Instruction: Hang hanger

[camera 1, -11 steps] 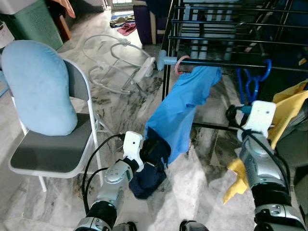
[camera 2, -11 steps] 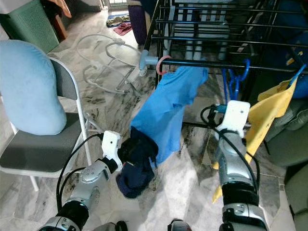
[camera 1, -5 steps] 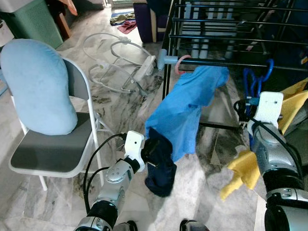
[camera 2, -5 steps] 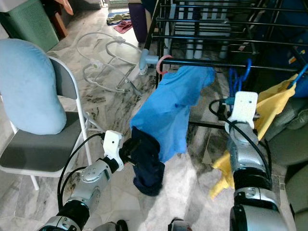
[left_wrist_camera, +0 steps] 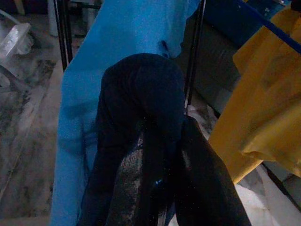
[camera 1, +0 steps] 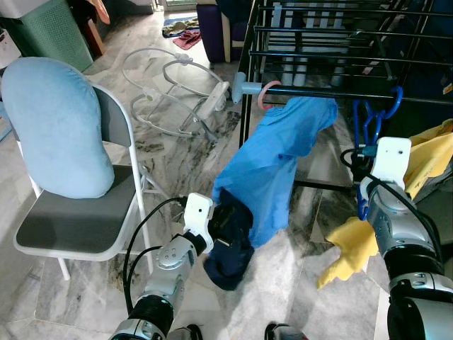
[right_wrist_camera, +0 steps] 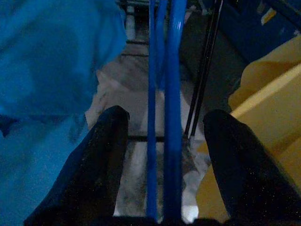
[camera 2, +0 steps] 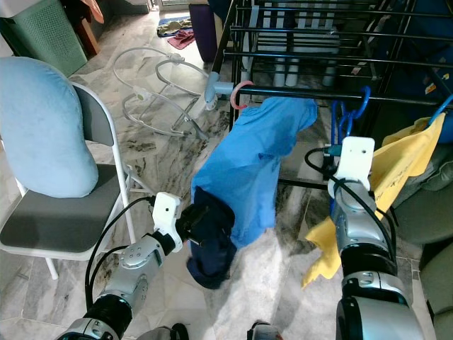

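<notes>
A blue hanger (camera 1: 368, 120) hooks over a dark rail of the drying rack (camera 1: 333, 92) at the right. Its blue bars (right_wrist_camera: 171, 94) run between the fingers of my right gripper (right_wrist_camera: 164, 115), which stands open just below the rail. A bright blue garment (camera 1: 272, 163) drapes from the rail beside a pink hook (camera 1: 265, 95). My left gripper (camera 1: 225, 223) sits low in front, shut on the garment's dark navy part (left_wrist_camera: 141, 117), which covers its fingers.
Yellow cloth (camera 1: 350, 244) hangs beside my right arm, with more yellow fabric (camera 1: 432, 152) at the far right. A folding chair (camera 1: 71, 227) with a pale blue cushion (camera 1: 56, 127) stands at the left. A white tube frame (camera 1: 173, 92) lies on the marble floor behind.
My right arm has shifted right and closer to the rack, toward the blue hanger. The yellow cloth swung with it. The navy cloth bobbed; my left gripper stays about where it was.
</notes>
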Motion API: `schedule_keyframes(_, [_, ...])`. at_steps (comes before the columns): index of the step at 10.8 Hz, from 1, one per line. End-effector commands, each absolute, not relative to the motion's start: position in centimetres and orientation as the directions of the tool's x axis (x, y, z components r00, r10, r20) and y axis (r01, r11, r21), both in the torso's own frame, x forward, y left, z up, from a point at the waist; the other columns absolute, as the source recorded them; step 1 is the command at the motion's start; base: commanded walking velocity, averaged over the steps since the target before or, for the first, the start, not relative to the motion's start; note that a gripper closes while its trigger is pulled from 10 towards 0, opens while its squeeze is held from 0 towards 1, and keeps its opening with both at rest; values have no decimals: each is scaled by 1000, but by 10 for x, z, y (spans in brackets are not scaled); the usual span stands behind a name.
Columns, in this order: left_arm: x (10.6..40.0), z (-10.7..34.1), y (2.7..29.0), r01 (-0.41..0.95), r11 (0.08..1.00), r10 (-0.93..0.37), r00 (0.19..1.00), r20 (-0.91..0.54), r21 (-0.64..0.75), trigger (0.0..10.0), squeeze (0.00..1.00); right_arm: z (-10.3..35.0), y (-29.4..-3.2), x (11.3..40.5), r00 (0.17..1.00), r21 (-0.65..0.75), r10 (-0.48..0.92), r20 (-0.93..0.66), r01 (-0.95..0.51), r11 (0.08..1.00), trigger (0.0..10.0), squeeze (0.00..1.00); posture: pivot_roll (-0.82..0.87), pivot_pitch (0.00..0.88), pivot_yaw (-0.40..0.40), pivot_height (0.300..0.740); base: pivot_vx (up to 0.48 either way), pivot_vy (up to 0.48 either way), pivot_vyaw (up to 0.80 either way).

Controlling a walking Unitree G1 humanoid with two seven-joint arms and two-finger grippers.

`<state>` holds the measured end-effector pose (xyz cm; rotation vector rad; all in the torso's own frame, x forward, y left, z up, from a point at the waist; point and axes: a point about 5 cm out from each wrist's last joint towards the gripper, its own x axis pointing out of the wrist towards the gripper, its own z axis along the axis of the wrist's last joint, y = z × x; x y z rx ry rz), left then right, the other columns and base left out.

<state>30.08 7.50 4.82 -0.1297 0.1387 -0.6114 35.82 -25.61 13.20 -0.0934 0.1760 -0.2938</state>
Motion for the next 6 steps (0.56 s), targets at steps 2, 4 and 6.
schedule_keyframes(2, [302, 50, 74, 575, 805, -590, 802, -96, -146, 10000, 0, 133, -259, 359, 938, -107, -300, -173, 285, 952, 980, 0, -179, 162, 83, 740, 0, 0, 0])
schedule_keyframes(4, [301, 50, 73, 578, 803, -593, 799, -99, -144, 10000, 0, 132, -258, 359, 939, -105, -293, -179, 278, 955, 1176, 0, -182, 162, 86, 740, 0, 0, 0])
schedule_keyframes(6, [301, 50, 72, 580, 802, -595, 797, -100, -144, 10000, 0, 132, -261, 360, 937, -116, -295, -187, 277, 954, 1686, 0, -182, 162, 85, 740, 0, 0, 0])
